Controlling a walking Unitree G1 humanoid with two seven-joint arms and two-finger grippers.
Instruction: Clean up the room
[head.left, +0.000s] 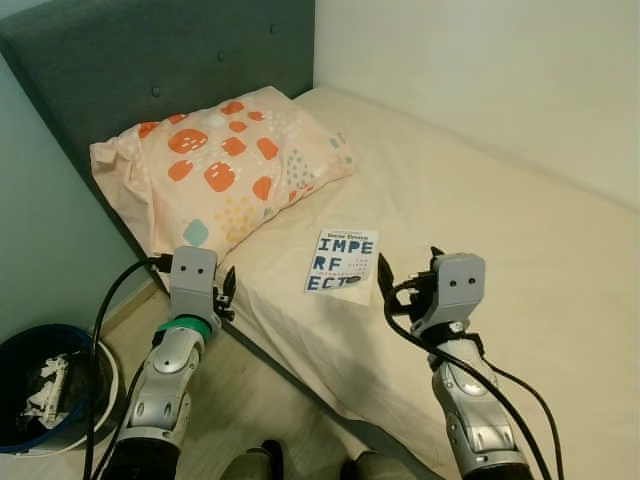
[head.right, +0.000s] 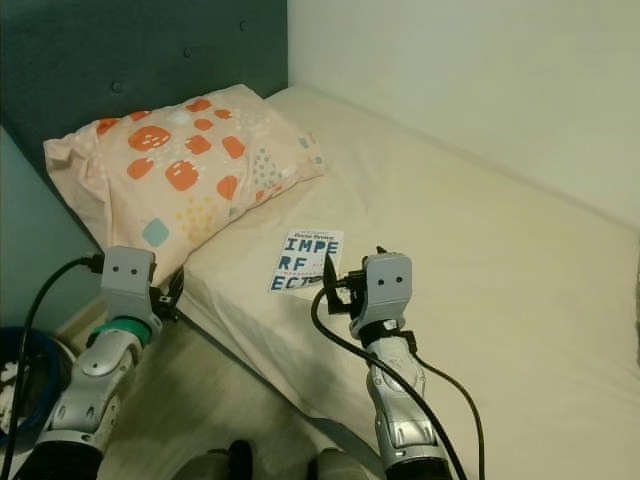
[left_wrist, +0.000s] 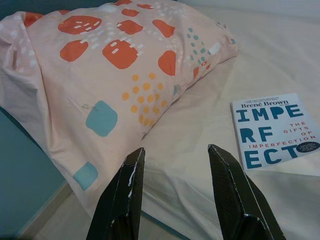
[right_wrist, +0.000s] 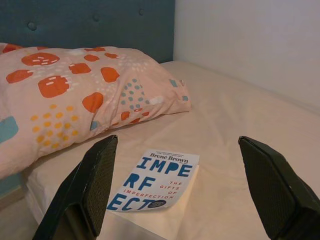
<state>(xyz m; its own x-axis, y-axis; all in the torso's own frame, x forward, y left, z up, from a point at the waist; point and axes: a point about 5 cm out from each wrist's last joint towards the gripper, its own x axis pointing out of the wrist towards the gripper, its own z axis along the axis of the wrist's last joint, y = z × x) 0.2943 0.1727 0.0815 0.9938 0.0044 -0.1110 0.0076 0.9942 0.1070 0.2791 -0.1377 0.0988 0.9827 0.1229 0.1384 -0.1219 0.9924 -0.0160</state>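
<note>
the book (head.left: 342, 263) lies flat, cover up, on the cream bed (head.left: 500, 230) near its front edge, just beside the lower corner of the patterned pillow (head.left: 215, 165). my right gripper (right_wrist: 180, 185) hangs just short of it, fingers spread wide and empty, the book between them as i look along them. my left gripper (left_wrist: 175, 190) hovers at the bed's edge below the pillow, fingers parted and empty too. i judge the book a thin paperback: light, a bit floppy, with a smooth cover that may slip. lying flush on the soft sheet, it gives me no gap under it, so i would take it by the near edge, pressing into the mattress to get one finger beneath.
</note>
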